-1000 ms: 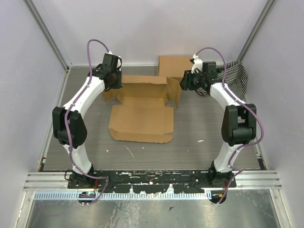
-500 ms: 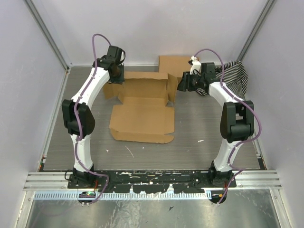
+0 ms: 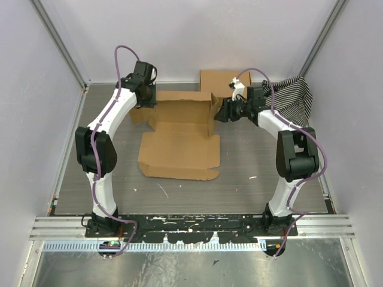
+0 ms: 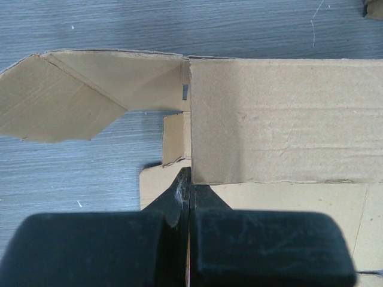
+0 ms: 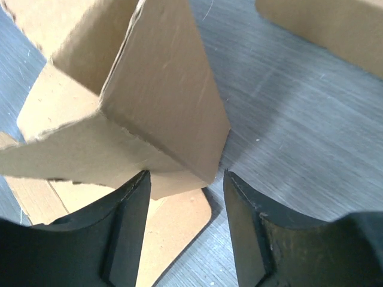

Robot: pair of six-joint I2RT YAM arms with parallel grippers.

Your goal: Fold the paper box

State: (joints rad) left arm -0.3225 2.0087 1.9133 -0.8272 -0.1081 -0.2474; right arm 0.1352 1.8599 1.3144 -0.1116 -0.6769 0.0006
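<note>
The paper box (image 3: 179, 136) lies part-folded mid-table, its front panel flat and its back wall (image 4: 281, 119) raised. My left gripper (image 3: 145, 98) is at the back left corner. In the left wrist view it (image 4: 189, 174) is shut, with a thin edge of cardboard pinched between the fingers; the left side flap (image 4: 72, 95) stands out to the left from the back wall. My right gripper (image 3: 220, 113) is at the box's right end. In the right wrist view it (image 5: 187, 182) is open, with the lower corner of the raised right side flap (image 5: 161, 101) between its fingers.
A second flat brown cardboard box (image 3: 216, 81) lies at the back, just behind the right gripper, and shows in the right wrist view (image 5: 335, 30). A black-and-white striped cloth (image 3: 294, 94) is bunched at the back right. Grey walls close in the table.
My right gripper moved left and forward, to the already raised right side flap. My left gripper stayed at the box's back left corner.
</note>
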